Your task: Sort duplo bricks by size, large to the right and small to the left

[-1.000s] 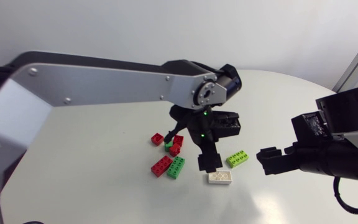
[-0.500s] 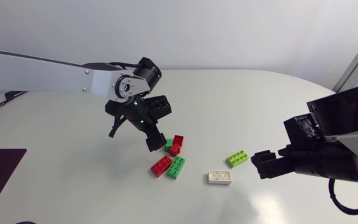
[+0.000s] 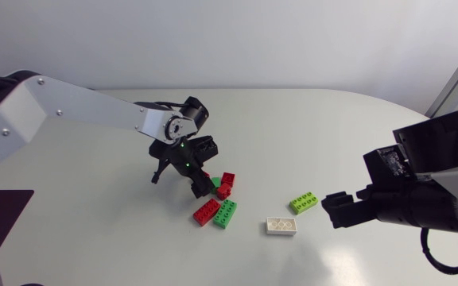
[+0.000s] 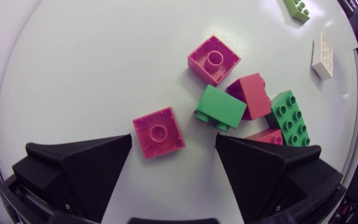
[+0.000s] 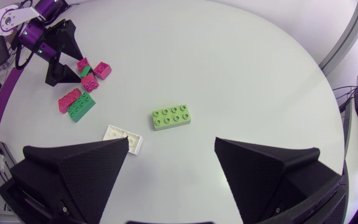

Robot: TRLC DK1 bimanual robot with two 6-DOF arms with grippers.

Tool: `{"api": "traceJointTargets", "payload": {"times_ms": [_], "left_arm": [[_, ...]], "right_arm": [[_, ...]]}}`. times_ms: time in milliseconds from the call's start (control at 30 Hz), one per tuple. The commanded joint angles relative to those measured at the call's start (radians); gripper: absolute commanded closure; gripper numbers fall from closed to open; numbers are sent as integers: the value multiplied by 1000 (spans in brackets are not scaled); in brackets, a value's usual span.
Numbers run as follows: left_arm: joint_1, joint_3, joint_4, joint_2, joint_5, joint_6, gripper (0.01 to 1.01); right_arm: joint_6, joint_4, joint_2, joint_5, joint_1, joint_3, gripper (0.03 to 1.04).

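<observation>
Overhead, the left arm reaches in to the table's point(image 3: 332, 127) middle, where the left gripper point(image 3: 177, 179) hangs with its fingers spread wide just at nine o'clock of a small heap of duplo bricks. Seen from the left wrist, a small red brick point(image 4: 159, 132) lies flat on the table between those open fingers, close to one and clear of the other, so nothing is gripped. Just ahead of it sit a small green brick point(image 4: 221, 107), a tilted red brick point(image 4: 250, 95) touching that green one, and a second small red brick point(image 4: 214, 59) a little farther on. In the head view a large red brick point(image 3: 206, 211) and a large dark green brick point(image 3: 226, 213) lie side by side at six o'clock of the heap. A white brick point(image 3: 281, 226) rests at four o'clock of the heap, well apart from it, and a lime green brick point(image 3: 304, 202) lies at three o'clock. The right gripper point(image 3: 342, 208) hovers just at three o'clock of the lime green brick, its fingers also parted and holding nothing; from the right wrist, that brick sits ahead of the gap between them.
</observation>
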State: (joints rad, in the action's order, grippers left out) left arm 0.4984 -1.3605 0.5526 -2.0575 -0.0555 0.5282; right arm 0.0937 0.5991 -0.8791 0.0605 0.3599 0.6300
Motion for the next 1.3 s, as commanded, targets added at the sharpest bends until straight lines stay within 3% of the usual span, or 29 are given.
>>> {"api": "traceJointTargets", "payload": {"times_ms": [0, 167, 267, 467, 833, 1033, 1267], "left_arm": [[-3, -55, -5, -29, -1, -28, 193], [-9, -94, -5, -59, -1, -46, 470], [-11, -104, -5, -72, -1, -51, 770], [-26, -68, 6, -66, -1, -43, 815], [-43, -31, 13, -50, -1, -27, 802], [-100, 130, 3, 54, -4, 15, 803], [-202, 428, -37, 324, -17, 70, 802]], "right_arm": [[18, -2, -17, 9, -4, -6, 70], [18, -4, -17, 9, -4, -10, 70], [18, 1, -15, 9, -4, -10, 70], [18, 7, -9, 9, -6, -7, 70], [21, 8, -8, 9, -3, -6, 70], [20, 4, -8, 9, -1, -10, 70], [23, -7, -15, 7, 5, -10, 70]]}}
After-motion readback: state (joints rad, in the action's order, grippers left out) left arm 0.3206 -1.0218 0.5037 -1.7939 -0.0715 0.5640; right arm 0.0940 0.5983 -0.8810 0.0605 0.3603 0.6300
